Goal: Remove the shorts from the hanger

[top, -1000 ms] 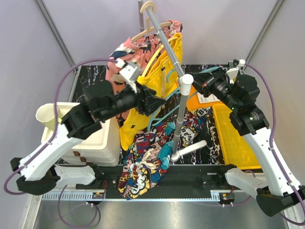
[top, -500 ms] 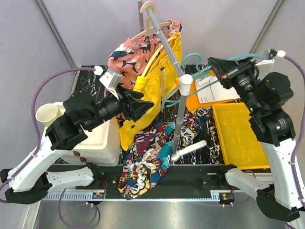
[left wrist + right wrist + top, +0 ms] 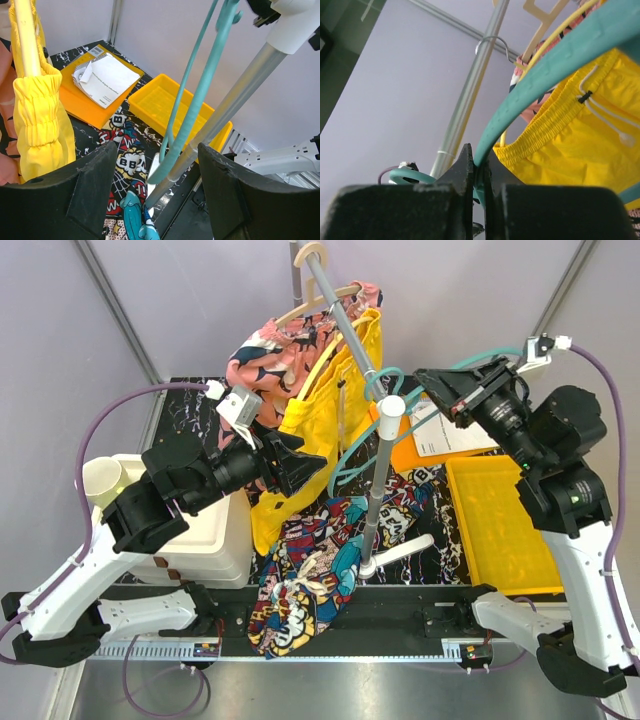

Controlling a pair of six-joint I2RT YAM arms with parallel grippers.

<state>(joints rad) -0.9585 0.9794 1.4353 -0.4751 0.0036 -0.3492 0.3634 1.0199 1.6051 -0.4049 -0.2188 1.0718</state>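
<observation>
Right gripper (image 3: 432, 380) is clenched on the teal hanger (image 3: 370, 435). Left gripper (image 3: 305, 462) gapes, released, beside the yellow shorts (image 3: 330, 390), which hang far along the rail (image 3: 345, 330). Comic-print shorts (image 3: 310, 580) lie heaped near. Light, floppy cloth: the elastic waistband looks the best place to pinch.
</observation>
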